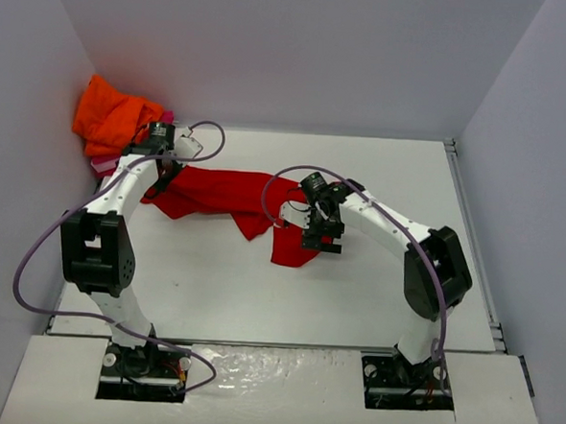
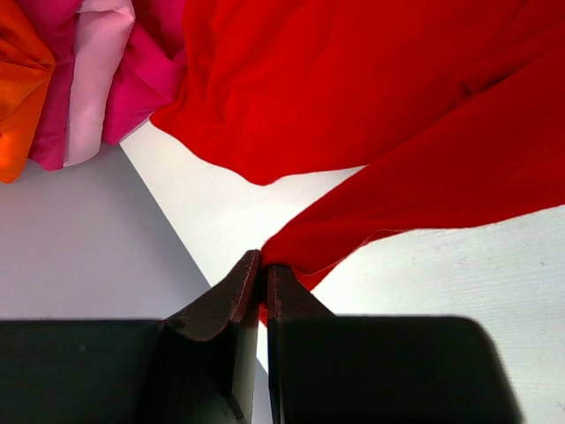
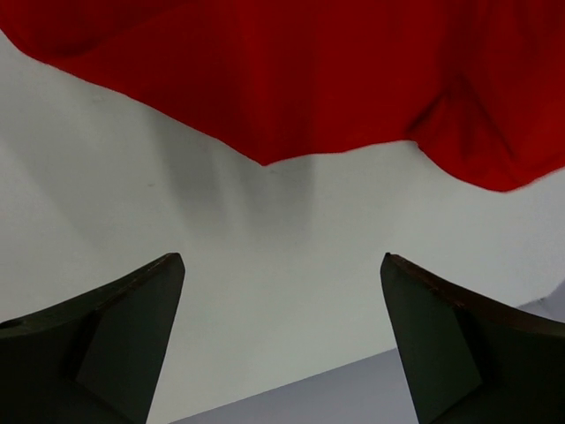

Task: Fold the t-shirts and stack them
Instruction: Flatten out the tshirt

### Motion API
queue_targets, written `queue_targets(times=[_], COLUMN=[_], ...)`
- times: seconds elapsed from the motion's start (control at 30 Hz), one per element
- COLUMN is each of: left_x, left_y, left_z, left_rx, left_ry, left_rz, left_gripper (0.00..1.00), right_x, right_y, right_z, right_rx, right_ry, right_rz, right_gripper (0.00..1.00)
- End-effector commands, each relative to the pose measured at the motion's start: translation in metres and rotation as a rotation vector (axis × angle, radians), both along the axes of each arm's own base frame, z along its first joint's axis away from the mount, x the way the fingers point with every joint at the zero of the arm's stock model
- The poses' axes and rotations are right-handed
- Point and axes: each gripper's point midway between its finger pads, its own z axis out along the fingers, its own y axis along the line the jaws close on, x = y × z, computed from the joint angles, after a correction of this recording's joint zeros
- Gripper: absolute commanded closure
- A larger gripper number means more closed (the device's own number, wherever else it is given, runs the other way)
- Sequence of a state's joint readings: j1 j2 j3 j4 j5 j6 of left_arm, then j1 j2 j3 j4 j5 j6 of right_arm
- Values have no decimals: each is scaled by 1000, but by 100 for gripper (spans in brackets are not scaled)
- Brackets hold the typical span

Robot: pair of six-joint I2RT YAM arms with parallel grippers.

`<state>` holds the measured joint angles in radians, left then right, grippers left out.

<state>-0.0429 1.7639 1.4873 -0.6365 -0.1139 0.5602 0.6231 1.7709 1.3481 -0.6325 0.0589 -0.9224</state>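
Note:
The red t-shirt (image 1: pixel 222 194) lies crumpled and stretched across the middle of the white table. My left gripper (image 1: pixel 165 178) is shut on the shirt's left edge. In the left wrist view the jaws (image 2: pixel 263 265) pinch a fold of the red cloth (image 2: pixel 380 115). My right gripper (image 1: pixel 322 241) is open and empty, hovering by the shirt's right end. In the right wrist view the red cloth (image 3: pixel 309 71) lies beyond the spread fingertips (image 3: pixel 281 265), apart from them. The orange t-shirt (image 1: pixel 111 115) is piled in the back left corner on the pink one (image 1: pixel 103 164); both also show in the left wrist view, pink (image 2: pixel 97 79) and orange (image 2: pixel 18 79).
Grey walls (image 1: pixel 274 48) close in the table at the back and on both sides. Purple cables (image 1: pixel 206 130) loop off each arm. A rail (image 1: pixel 473 243) runs along the table's right edge.

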Motion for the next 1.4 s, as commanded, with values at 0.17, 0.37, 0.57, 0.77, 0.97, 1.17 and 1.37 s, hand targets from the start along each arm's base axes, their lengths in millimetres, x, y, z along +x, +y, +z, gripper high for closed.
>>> queue_targets(times=[0.17,0.37,0.57,0.77,0.97,1.17,1.37], left_x=[-3,-8,-10,-12,-10,-13,-13], left_y=[15,16,14,12,11,23,23], left_z=[26,17,8,1,-4,-7,-9], left_rx=[7,0,-14,-22,-25,-32,-34], left_ry=[-98,-88,-77,-69,-61,-55,-45], left_rz=[50,46,39,23,10,37,36], left_gripper=[100,100,100,100,100,100,100], right_x=[8,-7,-25,-31,-26,-16,-11], right_y=[40,65,81,80,77,81,84], right_z=[-30,-35,-51,-65,-62,-35,-8], right_rx=[-15,-33,-75,-108,-114,-97,0], right_ry=[73,86,149,179,173,127,115], right_rz=[98,179,224,229,223,229,226], right_gripper=[15,17,26,27,26,24,25])
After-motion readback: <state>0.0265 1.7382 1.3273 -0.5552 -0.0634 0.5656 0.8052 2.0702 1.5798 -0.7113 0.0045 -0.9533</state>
